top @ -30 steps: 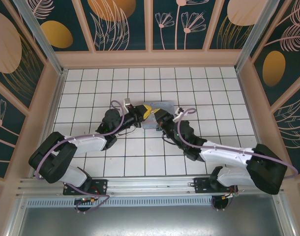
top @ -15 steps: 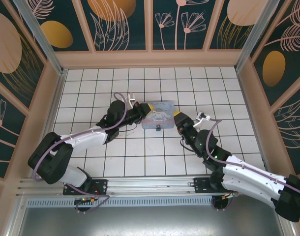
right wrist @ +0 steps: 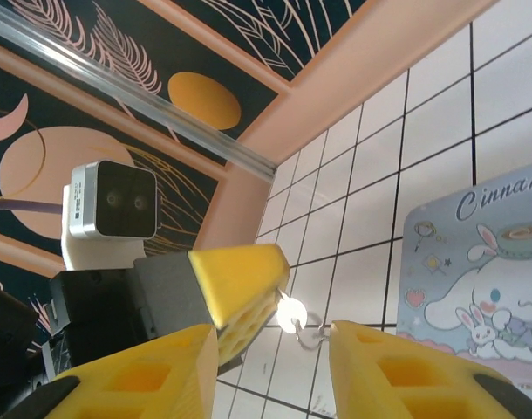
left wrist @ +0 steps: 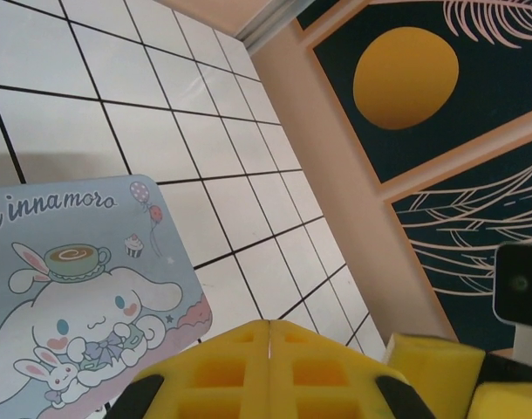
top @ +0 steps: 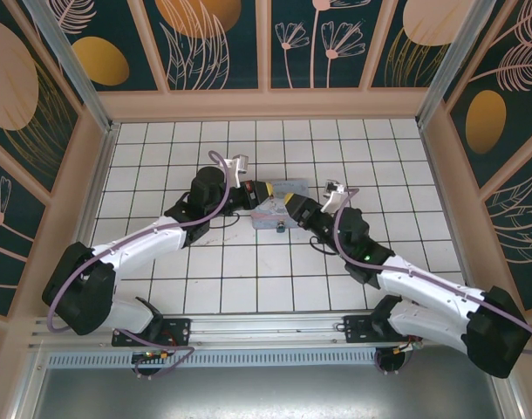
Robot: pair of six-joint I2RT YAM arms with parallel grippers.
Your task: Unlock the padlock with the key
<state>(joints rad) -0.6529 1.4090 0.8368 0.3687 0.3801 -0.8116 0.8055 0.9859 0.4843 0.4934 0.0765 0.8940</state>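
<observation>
White-tiled tabletop, enclosed by dark wall panels painted with leaves and orange discs. Left: the left fingers are pressed fully together above the pastel Cinnamoroll tin box. In the right wrist view a small shiny piece, taken to be the key, projects from their tip with a thin wire ring beside it. Centre: a tiny dark object at the tin's near edge, probably the padlock, lies apart from both arms and is too small to show whether its shackle is sprung. Right: the right fingers stand partly apart and grip nothing, their tips just beside the key. Judged progress: the key is in hand but not yet in the lock, so insertion and turning remain. The tin and the crowded fingers hem in the approach.
</observation>
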